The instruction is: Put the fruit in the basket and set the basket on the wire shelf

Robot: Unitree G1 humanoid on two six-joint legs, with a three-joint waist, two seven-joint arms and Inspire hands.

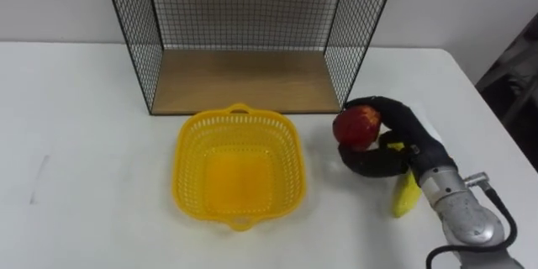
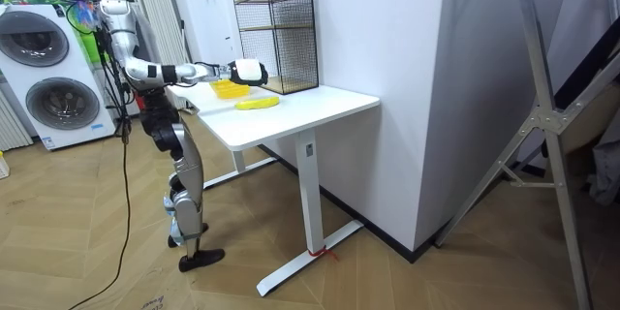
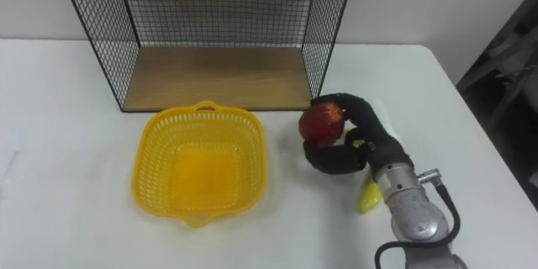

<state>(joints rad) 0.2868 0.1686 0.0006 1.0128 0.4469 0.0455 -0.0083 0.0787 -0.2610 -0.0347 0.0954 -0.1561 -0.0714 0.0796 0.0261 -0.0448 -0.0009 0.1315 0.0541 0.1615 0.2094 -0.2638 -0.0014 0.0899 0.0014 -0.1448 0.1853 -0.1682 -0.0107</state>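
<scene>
Your right hand (image 1: 409, 134) has its fingers and thumb curled round the red apple (image 1: 357, 124), gripping it from the right. You hold the apple just beside the right rim of the yellow basket (image 1: 187, 147), not over it; a strip of white table (image 1: 76, 134) shows between the two. Under your wrist the banana (image 1: 406, 195) lies on the table, its upper end hidden by the hand. Both fruits are outside the basket. The basket sits on the table just in front of the wire shelf (image 1: 239, 80), which stands against the wall. In the room view you stand at the table's long side with one arm stretched over it, and two washing machines (image 2: 48, 68) are behind you.
</scene>
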